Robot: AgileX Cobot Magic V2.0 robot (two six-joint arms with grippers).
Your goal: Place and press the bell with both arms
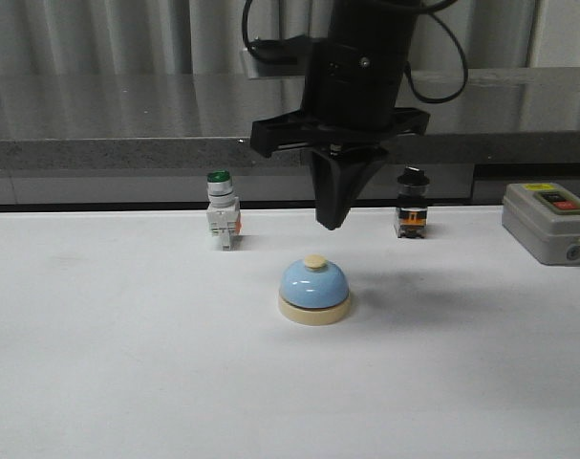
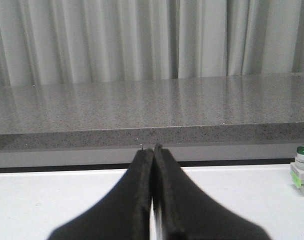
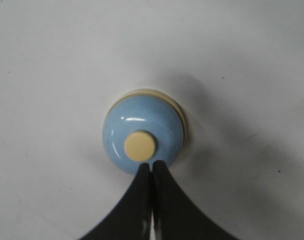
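Note:
The light-blue bell [image 1: 313,290] with cream base and cream button stands upright on the white table, middle of the front view. My right gripper [image 1: 332,222] hangs point-down just above and a little behind it, shut and empty. In the right wrist view the bell [image 3: 143,131] lies right beyond the shut fingertips [image 3: 152,164], with its button just ahead of them. My left gripper [image 2: 153,148] shows only in the left wrist view; it is shut and empty, well above the table and facing the grey counter. The bell is out of that view.
A green-capped white switch [image 1: 222,209] stands behind the bell to the left and also shows in the left wrist view [image 2: 302,170]. A black-knobbed switch [image 1: 411,204] stands behind to the right. A grey box with a red button [image 1: 550,221] sits at the far right. A grey counter [image 1: 127,115] runs along the back.

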